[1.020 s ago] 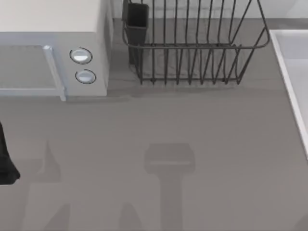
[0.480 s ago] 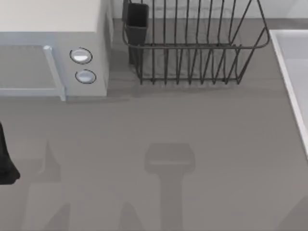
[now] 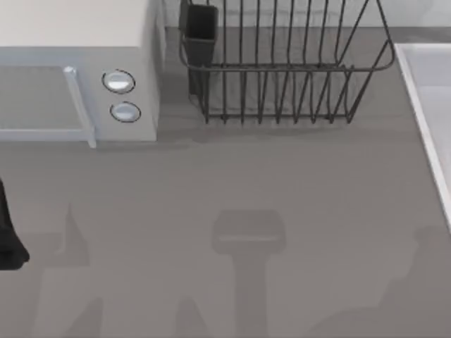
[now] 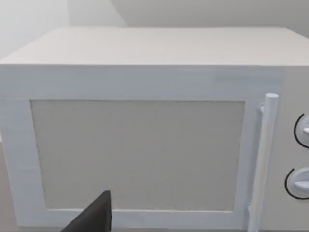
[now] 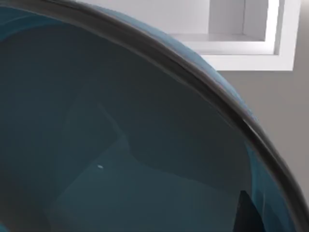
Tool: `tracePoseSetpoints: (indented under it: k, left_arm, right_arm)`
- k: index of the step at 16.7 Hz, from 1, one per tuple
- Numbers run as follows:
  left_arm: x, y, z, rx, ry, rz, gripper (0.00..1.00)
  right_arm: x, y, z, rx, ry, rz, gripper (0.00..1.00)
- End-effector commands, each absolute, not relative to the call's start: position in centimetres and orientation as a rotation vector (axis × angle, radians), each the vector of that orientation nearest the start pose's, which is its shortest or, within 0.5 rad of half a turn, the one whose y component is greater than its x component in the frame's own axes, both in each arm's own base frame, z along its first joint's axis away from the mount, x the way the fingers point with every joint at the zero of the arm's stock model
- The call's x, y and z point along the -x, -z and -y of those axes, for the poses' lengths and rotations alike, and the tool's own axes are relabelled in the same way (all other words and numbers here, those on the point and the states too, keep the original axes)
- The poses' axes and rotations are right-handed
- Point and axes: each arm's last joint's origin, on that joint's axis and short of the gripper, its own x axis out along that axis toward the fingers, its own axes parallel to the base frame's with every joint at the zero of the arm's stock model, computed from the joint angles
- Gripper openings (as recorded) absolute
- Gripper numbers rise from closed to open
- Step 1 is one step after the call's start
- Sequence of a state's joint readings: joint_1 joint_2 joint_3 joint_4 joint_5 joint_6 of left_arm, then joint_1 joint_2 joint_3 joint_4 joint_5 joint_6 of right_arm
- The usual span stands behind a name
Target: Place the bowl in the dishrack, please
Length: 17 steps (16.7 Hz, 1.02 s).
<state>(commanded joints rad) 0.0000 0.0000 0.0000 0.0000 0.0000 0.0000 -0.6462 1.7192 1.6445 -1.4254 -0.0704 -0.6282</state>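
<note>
Two hazards are judged likely from here, taken from the left side across. The left arm (image 3: 8, 236) is parked at the table's (image 3: 225, 183) left edge in front of the microwave (image 3: 77, 42), which is faced squarely in the left wrist view. Whether the left gripper (image 4: 94, 218) is open or closed cannot be told.

Further right, at the far middle, the dishrack (image 3: 282, 68) stands with nothing seen in it, its cutlery cup (image 3: 201, 24) at the left corner. If the bowl (image 5: 120, 145) is brought in too low, the flared front bars could be struck, or the cup clipped, and the rack shoved back.

At the right, the bowl is seen close under the right wrist camera. A dark tip of the right gripper (image 5: 247, 216) lies inside the wall near the rim, so the bowl appears to be pinched by its edge. Held that way, it could swing or slip during a fast carry.

No long axis is offered by the round bowl. Its teal hollow is turned towards the wrist camera, with the dark rim crossing the view on a slant.
</note>
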Motion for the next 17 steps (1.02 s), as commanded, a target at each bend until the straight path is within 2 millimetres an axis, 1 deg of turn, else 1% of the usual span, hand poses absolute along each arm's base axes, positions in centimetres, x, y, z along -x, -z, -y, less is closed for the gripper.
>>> tracePoseSetpoints:
  k: [2, 3, 8, 10, 11, 13, 14, 15, 17]
  left_arm:
    - [-10.6, -16.0, 0.1, 0.0, 0.0, 0.0, 1.0]
    - [-10.6, -16.0, 0.1, 0.0, 0.0, 0.0, 1.0]
    - [-10.6, -16.0, 0.1, 0.0, 0.0, 0.0, 1.0]
    - [-10.6, -16.0, 0.1, 0.0, 0.0, 0.0, 1.0]
    - [-10.6, -16.0, 0.1, 0.0, 0.0, 0.0, 1.0]
    - [-10.6, -16.0, 0.1, 0.0, 0.0, 0.0, 1.0]
    - [-10.6, -16.0, 0.1, 0.0, 0.0, 0.0, 1.0]
    - [-10.6, -16.0, 0.1, 0.0, 0.0, 0.0, 1.0]
    - [-10.6, -16.0, 0.1, 0.0, 0.0, 0.0, 1.0]
  right_arm:
    - [-25.4, -32.5, 18.3, -0.012, 0.007, -1.457, 0.0]
    - [-25.3, -33.1, 18.2, -0.009, 0.01, -1.453, 0.0]
    - [-25.3, -33.1, 18.1, -0.009, 0.008, -1.453, 0.0]
    - [-25.9, -33.3, 17.5, 0.03, 0.024, -1.436, 0.0]
    - [-26.6, -33.5, 16.8, 0.068, 0.039, -1.417, 0.0]
    - [-28.3, -34.0, 14.6, 0.166, 0.072, -1.358, 0.0]
    - [-29.3, -34.3, 13.0, 0.22, 0.088, -1.317, 0.0]
    - [-30.3, -34.6, 11.2, 0.273, 0.103, -1.268, 0.0]
    - [-32.2, -35.0, 6.8, 0.366, 0.125, -1.15, 0.0]
